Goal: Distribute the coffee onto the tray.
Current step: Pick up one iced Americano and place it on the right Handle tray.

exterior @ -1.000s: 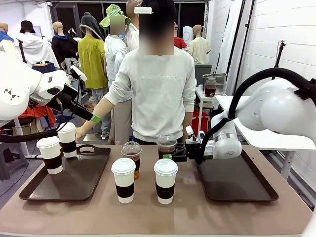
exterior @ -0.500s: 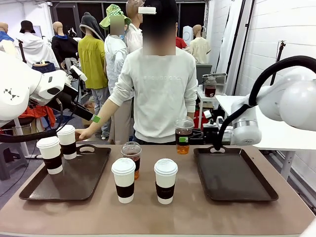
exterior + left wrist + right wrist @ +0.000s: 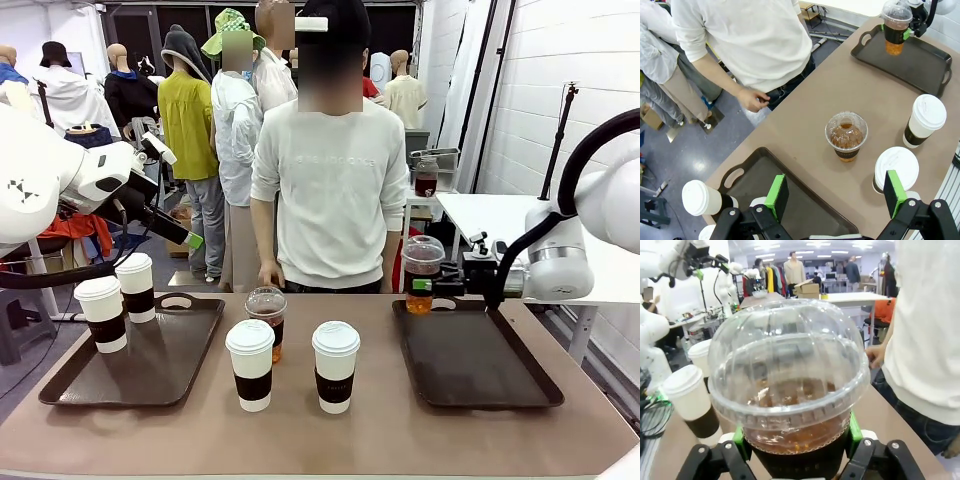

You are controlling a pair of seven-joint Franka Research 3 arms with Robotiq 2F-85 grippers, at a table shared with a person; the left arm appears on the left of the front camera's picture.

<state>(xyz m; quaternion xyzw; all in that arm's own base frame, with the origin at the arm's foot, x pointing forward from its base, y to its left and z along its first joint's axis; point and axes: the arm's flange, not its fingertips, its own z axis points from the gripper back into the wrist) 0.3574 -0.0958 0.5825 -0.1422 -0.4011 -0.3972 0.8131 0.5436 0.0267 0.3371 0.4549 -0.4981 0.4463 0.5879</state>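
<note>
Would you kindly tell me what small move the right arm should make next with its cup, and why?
Probably lower it straight down until it stands on the tray. The right end effector is shut on the iced coffee, which hangs over the far corner of the right tray, nearest the table's middle, seemingly not yet resting on it.

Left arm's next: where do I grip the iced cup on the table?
Grip the iced cup probably on its wall below the lid, coming level from the left tray side: it stands upright, the lid is rounded, and a paper cup crowds its near side.
</note>
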